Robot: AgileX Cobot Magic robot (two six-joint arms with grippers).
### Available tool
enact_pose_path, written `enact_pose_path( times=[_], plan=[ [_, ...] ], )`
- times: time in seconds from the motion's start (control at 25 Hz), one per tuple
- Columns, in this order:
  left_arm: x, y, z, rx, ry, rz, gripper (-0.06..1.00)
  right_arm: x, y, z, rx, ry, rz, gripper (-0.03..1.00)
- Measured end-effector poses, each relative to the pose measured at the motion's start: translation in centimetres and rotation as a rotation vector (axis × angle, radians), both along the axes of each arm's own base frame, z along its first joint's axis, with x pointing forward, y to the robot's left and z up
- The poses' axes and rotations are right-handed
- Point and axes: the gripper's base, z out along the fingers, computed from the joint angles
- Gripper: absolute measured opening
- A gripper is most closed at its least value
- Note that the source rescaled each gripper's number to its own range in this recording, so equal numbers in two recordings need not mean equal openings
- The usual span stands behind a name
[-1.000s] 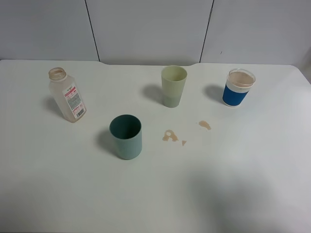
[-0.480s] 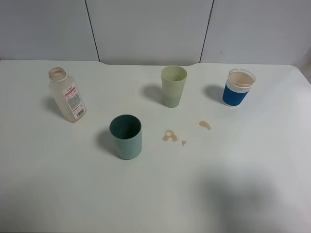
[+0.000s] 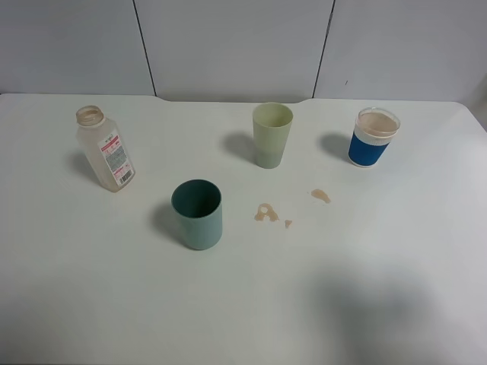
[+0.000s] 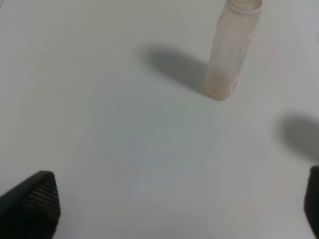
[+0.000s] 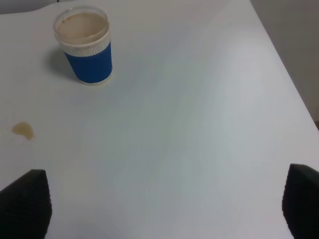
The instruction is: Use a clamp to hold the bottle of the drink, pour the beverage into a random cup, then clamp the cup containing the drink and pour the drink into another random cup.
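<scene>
You see a smooth, matt white desk beneath both sets of jaws, whose black pads look finely ribbed. Ahead of the left jaws, the bottle is cloudy translucent plastic. Ahead of the right jaws, the blue cup shows a ridged sleeve. The teal cup looks matt plastic.

A white table fills most of the exterior view, its far edge meeting a pale grey panelled wall split by two dark vertical seams. Small tan spills lie on the tabletop near the middle, one cluster of drops with a tiny fleck just beside it, and a separate tan spot to its right and farther back. A soft shadow darkens the near right of the table
</scene>
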Motion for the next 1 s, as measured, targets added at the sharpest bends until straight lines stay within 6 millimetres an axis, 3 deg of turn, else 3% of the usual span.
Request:
enact_pose_path(
  times=[1.0],
  plan=[
    [0.00, 0.00, 0.00, 0.000, 0.000, 0.000, 1.00, 0.00, 0.00, 0.00, 0.000, 0.000, 0.000, 0.74]
  ],
)
